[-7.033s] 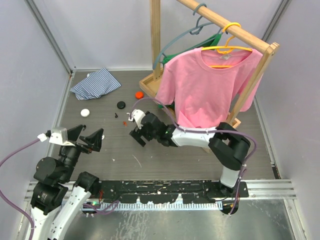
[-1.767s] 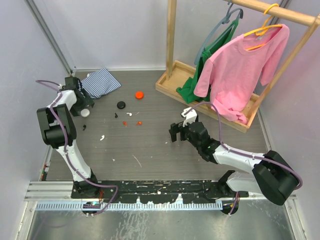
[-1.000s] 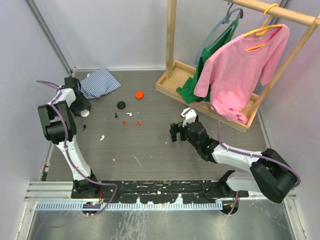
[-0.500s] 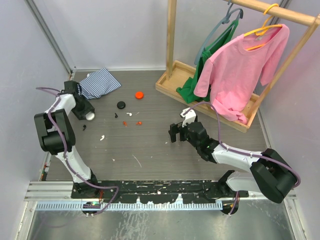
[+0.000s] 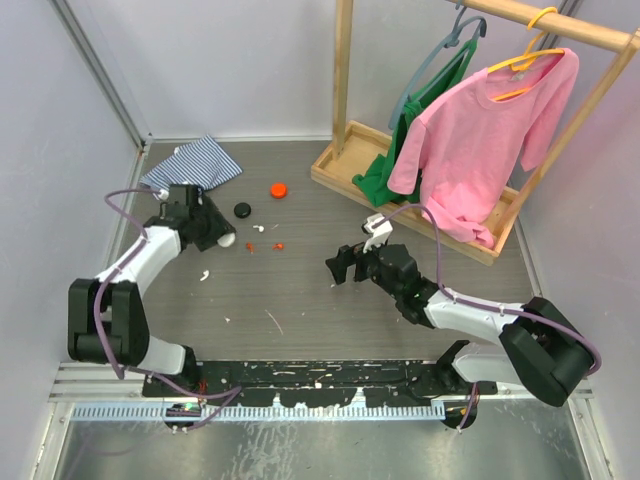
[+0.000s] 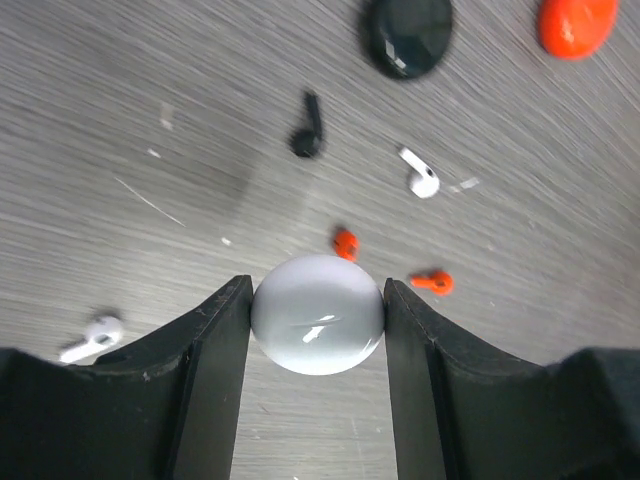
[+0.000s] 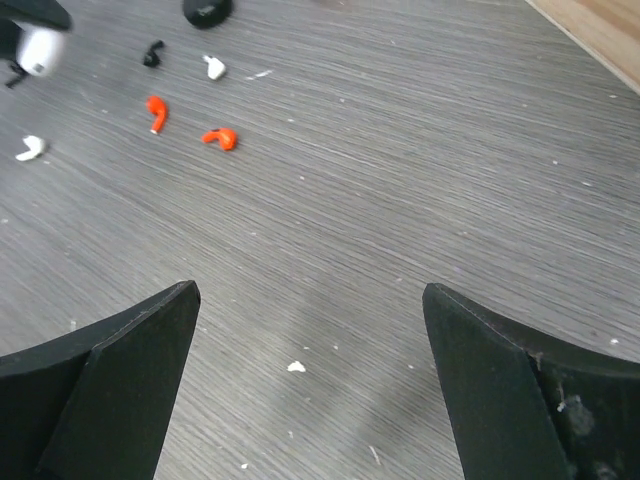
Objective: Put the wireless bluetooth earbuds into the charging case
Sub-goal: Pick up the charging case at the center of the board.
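My left gripper [image 6: 318, 320] is shut on a round white charging case [image 6: 318, 313], held just above the table. Below and beyond it lie the earbuds: a black one [image 6: 306, 135], a white one [image 6: 421, 175], two orange ones [image 6: 346, 242] [image 6: 433, 283] and another white one [image 6: 90, 338] at the left. In the top view the left gripper [image 5: 222, 238] hangs left of the orange earbuds [image 5: 278, 245]. My right gripper [image 5: 340, 268] stands open and empty over bare table, right of the earbuds [image 7: 220, 137]; its jaws [image 7: 308, 300] are wide apart.
A black round case [image 5: 242, 209] and an orange one [image 5: 278, 188] lie behind the earbuds. A striped cloth [image 5: 192, 165] sits at the back left. A wooden clothes rack [image 5: 340, 165] with a pink shirt [image 5: 470, 140] and green garment [image 5: 385, 170] stands back right.
My left arm has come down and moved a short way right, carrying the white case to the earbuds. The right gripper has moved right overall.
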